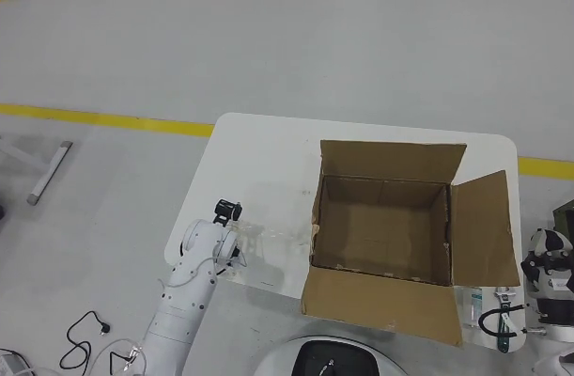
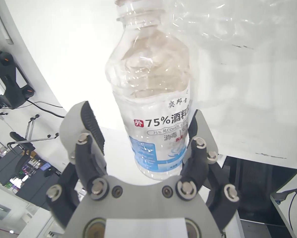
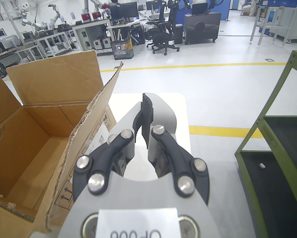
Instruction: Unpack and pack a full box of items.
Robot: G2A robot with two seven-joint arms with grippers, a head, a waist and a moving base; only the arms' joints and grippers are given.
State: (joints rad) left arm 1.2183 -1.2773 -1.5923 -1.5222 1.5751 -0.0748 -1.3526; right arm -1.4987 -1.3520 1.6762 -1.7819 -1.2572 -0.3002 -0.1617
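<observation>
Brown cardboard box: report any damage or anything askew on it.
The brown cardboard box stands upright with flaps open, but the flap edge nearest the right end effector is ragged and torn, its corrugation frayed along the whole edge. Torn scraps also cling to the near rim.

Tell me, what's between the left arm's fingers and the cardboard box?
A clear bottle lies there, its base between the open left fingers, with crumpled clear plastic film beyond it, toward the cardboard box. The left wrist view shows this best.
</observation>
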